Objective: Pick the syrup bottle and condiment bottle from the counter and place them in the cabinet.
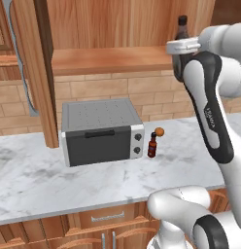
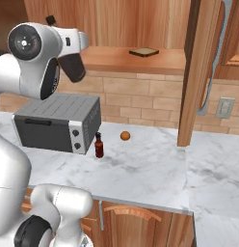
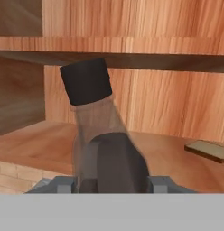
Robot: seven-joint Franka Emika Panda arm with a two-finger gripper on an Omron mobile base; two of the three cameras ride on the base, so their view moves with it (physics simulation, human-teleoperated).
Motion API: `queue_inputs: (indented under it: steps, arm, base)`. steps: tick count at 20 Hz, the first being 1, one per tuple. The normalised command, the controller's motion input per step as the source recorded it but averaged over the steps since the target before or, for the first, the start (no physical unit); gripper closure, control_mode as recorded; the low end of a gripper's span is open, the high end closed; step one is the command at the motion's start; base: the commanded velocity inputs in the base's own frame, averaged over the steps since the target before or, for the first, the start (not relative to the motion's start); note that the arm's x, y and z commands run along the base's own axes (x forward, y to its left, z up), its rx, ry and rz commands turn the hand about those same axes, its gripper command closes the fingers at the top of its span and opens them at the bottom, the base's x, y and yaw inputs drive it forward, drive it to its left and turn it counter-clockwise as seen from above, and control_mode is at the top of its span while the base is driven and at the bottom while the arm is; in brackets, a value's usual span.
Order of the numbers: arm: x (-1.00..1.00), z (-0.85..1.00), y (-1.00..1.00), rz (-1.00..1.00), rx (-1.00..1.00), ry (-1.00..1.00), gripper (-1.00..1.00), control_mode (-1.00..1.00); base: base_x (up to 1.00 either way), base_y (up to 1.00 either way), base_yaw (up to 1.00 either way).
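You're looking at a kitchen: marble tabletop [image 1: 35, 180] over wooden drawers, toaster oven [image 1: 100, 131] and brick backsplash [image 1: 108, 90] below the pincer [image 3: 114, 182], wooden wall cabinet [image 1: 108, 58] around it.

The one piece of writing I can spot is a line of small pale letters running down the dark cover of the robot's arm [image 1: 210, 119] in the left base view, and it reads FRANKA. The little red bottle [image 1: 152, 145] on the counter [image 1: 54, 185] has a label, but nothing on it can be made out, from either side. The front of the toaster oven [image 1: 100, 131] shows two knobs with no legible marks around them. The wall outlet [image 2: 225, 108] carries no lettering I can read.
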Motion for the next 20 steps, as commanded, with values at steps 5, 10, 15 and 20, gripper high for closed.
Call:
queue_inputs:
  steps: [5, 10, 15, 20]
  arm:
    - [0.05, 0.03, -0.15, -0.14, 0.14, 0.0, 1.0, -1.0]
    - [0.0, 0.0, -0.14, -0.1, 0.17, -0.01, 1.0, -1.0]
    - [0.03, 0.23, -0.18, -0.05, 0.25, -0.05, 1.0, -1.0]
    - [0.25, 0.15, 0.0, 0.0, 0.17, -0.02, 1.0, -1.0]
  base:
    - [0.0, 0.0, 0.0]
    - [0.0, 0.0, 0.0]
    - [0.0, 0.0, 0.0]
    - [0.0, 0.0, 0.0]
